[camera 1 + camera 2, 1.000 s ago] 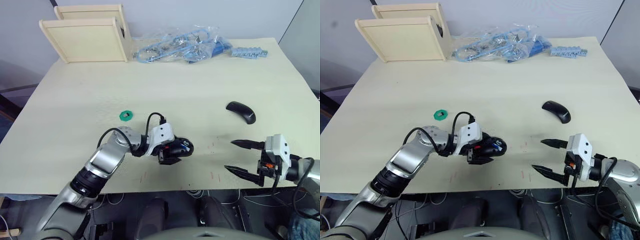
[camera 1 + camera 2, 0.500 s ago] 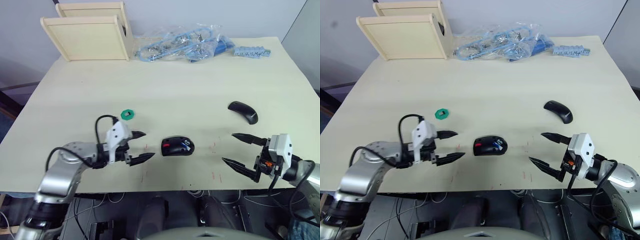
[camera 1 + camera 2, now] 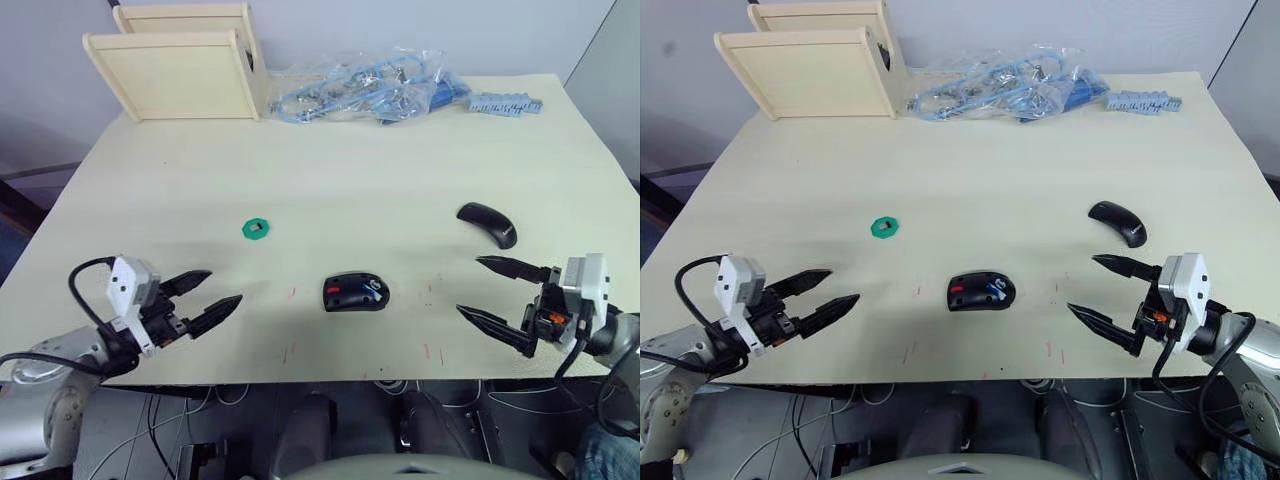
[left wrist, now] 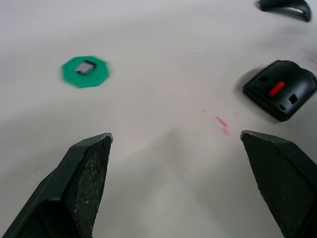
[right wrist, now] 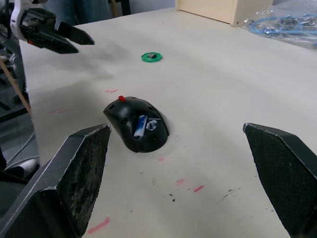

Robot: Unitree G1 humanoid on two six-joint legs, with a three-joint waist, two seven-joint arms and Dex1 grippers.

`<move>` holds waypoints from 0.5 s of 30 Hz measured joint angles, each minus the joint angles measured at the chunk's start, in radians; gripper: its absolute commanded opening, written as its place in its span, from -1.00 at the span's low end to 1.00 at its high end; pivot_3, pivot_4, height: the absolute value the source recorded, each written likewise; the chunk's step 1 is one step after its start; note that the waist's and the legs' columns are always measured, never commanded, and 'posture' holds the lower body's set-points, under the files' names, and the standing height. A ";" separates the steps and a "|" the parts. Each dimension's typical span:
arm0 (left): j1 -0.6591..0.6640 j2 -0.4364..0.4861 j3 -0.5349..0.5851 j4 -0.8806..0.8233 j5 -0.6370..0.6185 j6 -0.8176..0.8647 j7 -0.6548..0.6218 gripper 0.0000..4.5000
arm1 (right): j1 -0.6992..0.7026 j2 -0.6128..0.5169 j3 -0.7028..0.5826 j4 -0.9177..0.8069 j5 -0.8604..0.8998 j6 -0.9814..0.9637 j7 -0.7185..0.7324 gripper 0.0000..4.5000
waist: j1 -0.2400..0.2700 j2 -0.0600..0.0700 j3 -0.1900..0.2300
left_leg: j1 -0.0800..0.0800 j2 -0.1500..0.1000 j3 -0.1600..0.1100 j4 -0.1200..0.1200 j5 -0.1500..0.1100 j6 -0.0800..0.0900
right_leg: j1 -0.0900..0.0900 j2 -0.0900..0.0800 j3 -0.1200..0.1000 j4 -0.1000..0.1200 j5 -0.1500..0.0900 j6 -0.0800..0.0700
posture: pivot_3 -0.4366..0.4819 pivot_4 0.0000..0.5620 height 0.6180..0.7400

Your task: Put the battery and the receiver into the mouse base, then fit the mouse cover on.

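Left hand (image 3: 200, 297): hovering low over the tabletop's (image 3: 330, 180) near left edge, fingers spread wide, gripping nothing. Right hand (image 3: 505, 298): hovering at the near right edge, fingers likewise gaping, carrying nothing. Mouse base (image 3: 355, 293): lying on the tabletop between the two hands, apart from both, its compartment showing the blue battery (image 5: 141, 125) sitting inside. Mouse cover (image 3: 487, 223): resting beyond the right hand, apart from the base. Green disc (image 3: 256, 229): lying beyond the left hand.
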 measured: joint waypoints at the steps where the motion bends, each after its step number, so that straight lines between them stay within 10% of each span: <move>1: -0.004 0.000 0.002 0.003 -0.004 0.010 0.010 0.96 | 0.003 0.000 0.000 -0.001 0.000 -0.002 0.003 1.00 | -0.002 0.000 0.000 | 0.000 0.000 0.000 0.000 0.000 0.000 | 0.000 0.000 0.000 0.000 0.000 0.000 | -0.05 -0.47 1.00; 7: -0.118 0.028 0.000 0.074 -0.003 0.064 0.073 0.96 | 0.007 0.000 0.002 -0.003 -0.004 -0.019 0.004 1.00 | -0.003 0.000 0.000 | 0.000 0.000 0.001 0.000 0.000 0.000 | 0.000 0.001 -0.001 0.000 0.000 0.000 | -0.05 -0.47 1.00; 15: -0.342 0.135 -0.120 0.286 0.034 0.062 0.005 -0.11 | 0.011 0.008 0.024 -0.028 -0.007 -0.019 0.002 1.00 | -0.005 0.000 0.000 | 0.000 -0.001 0.001 0.000 0.000 0.000 | 0.000 0.001 -0.001 0.001 0.000 0.000 | -0.05 -0.47 1.00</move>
